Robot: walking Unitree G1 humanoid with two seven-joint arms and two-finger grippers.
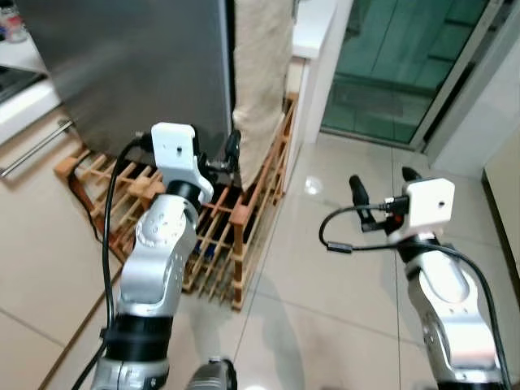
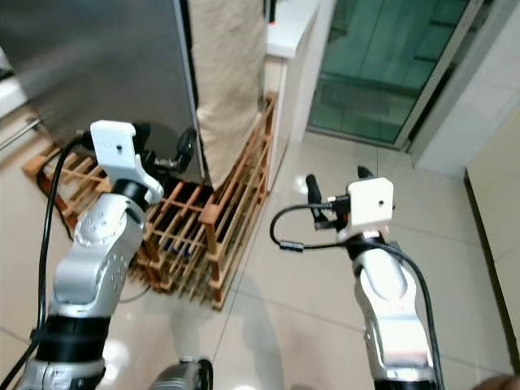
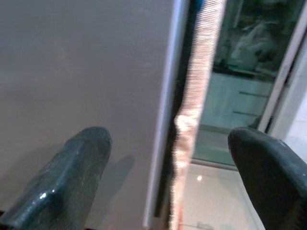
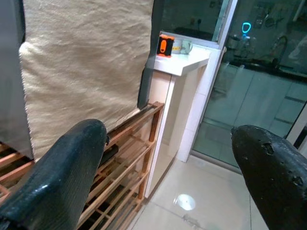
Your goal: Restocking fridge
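The fridge (image 1: pixel 122 73) stands at the upper left with its grey steel door shut. A beige cloth (image 1: pixel 260 73) hangs down the side next to the door's edge. My left gripper (image 2: pixel 166 146) is raised close to the lower right corner of the door. In the left wrist view it is open, and its fingers (image 3: pixel 72 167) stand either side of the door's edge (image 3: pixel 165 120) without touching it. My right gripper (image 1: pixel 382 183) hangs open over the tiled floor to the right, holding nothing.
A low wooden rack (image 1: pixel 244 227) runs under and beside the fridge. A white counter (image 1: pixel 313 24) carries a small orange object (image 4: pixel 165 45). A glass sliding door (image 1: pixel 398 65) is at the far right. A cabinet with a bar handle (image 1: pixel 32 150) is at the left.
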